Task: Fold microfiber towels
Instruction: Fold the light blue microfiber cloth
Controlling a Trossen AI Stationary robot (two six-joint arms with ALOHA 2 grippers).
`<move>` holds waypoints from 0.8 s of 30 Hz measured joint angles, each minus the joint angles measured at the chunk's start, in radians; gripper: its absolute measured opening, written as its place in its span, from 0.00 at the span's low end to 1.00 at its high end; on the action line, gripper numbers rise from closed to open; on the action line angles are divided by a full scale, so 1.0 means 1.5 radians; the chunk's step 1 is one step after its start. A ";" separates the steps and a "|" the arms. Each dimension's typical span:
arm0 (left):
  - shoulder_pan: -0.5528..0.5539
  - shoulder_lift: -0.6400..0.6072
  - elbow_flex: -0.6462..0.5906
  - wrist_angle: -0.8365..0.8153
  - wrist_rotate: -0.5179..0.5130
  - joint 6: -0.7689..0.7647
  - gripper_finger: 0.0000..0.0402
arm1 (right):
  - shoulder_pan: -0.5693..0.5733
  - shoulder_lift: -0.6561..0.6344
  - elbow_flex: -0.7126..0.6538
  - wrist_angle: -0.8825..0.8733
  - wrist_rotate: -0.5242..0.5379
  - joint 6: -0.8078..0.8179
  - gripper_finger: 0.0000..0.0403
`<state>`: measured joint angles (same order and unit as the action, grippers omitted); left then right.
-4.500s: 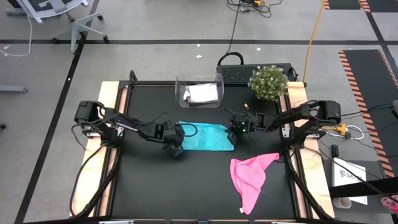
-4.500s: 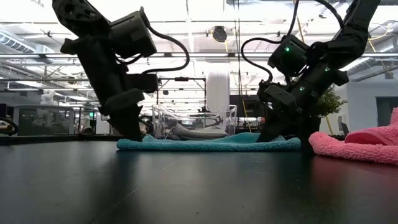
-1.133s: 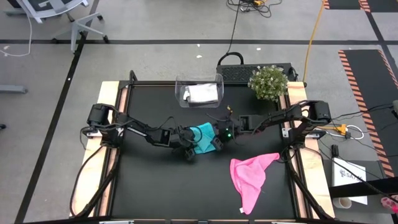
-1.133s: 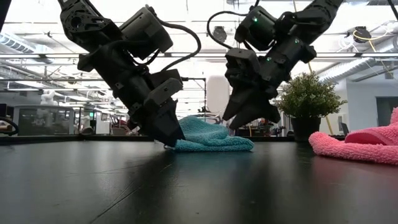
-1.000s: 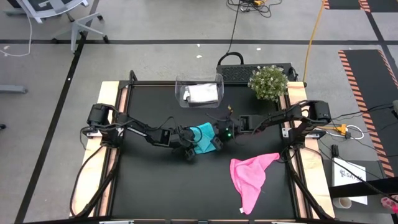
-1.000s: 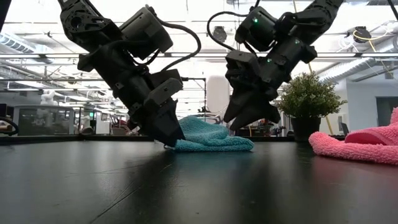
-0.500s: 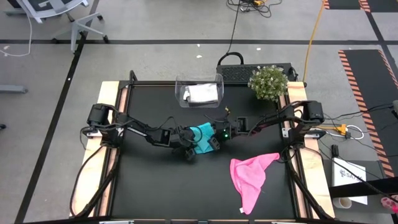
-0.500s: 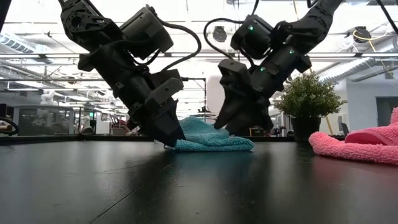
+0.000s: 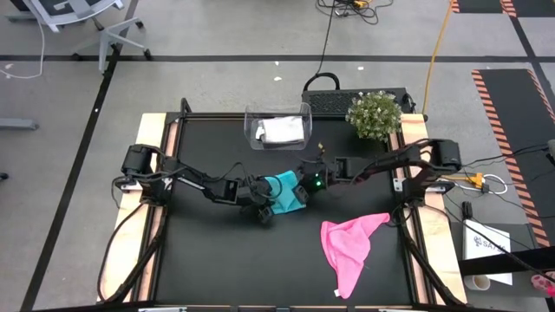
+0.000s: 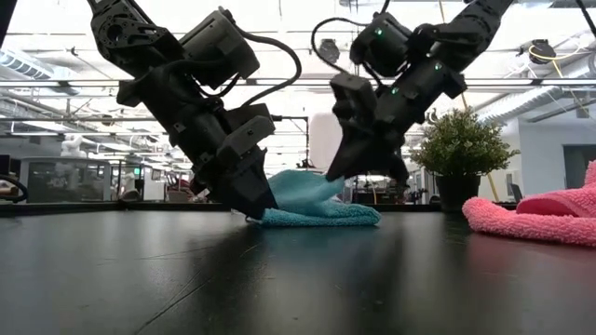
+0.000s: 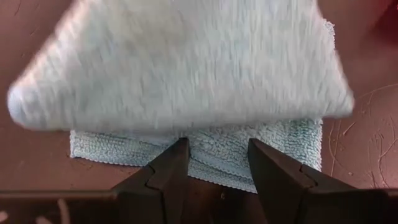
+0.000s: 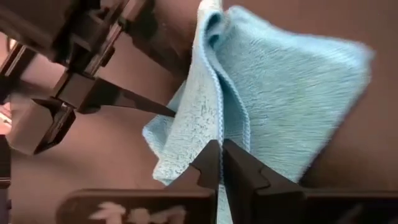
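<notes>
I see the teal towel (image 9: 284, 192) lying near the middle of the black surface (image 9: 208, 260), a little toward its far edge, with both tools on it. My right tool (image 12: 220, 163) has its fingers pinched together on a fold of the teal towel and holds that edge lifted off the surface; in the low view the raised flap (image 10: 312, 189) hangs from the right tool (image 10: 365, 173) above the layers that lie flat. My left tool (image 10: 253, 207) comes down at a slant on the towel's other side, its tips at the surface against the towel's lower edge. In the left wrist view its two fingers (image 11: 171, 171) stand parted, the flat layer's hem between them, the lifted flap spread above; I cannot tell whether they clamp it.

The pink towel (image 9: 349, 245) lies crumpled toward the surface's right edge, well apart from both tools. The grey-white towel (image 9: 283, 130) sits in the clear bin (image 9: 277, 112) at the far edge, beside a small potted plant (image 9: 374, 115) in the far right corner.
</notes>
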<state>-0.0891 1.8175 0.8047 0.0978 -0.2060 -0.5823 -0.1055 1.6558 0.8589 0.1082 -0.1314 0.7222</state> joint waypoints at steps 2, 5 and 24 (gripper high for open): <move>0.000 0.000 0.000 0.000 0.004 0.000 0.43 | -0.010 -0.026 0.000 -0.035 0.001 -0.015 0.01; 0.000 0.000 0.000 -0.001 0.005 0.000 0.43 | -0.024 -0.070 0.000 -0.094 0.004 -0.032 0.00; -0.002 -0.008 0.001 -0.022 0.007 -0.002 0.43 | -0.002 -0.023 0.001 0.110 -0.056 0.018 0.00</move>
<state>-0.0927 1.8050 0.8062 0.0648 -0.1953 -0.5858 -0.1083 1.6216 0.8608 0.2730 -0.2147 0.7488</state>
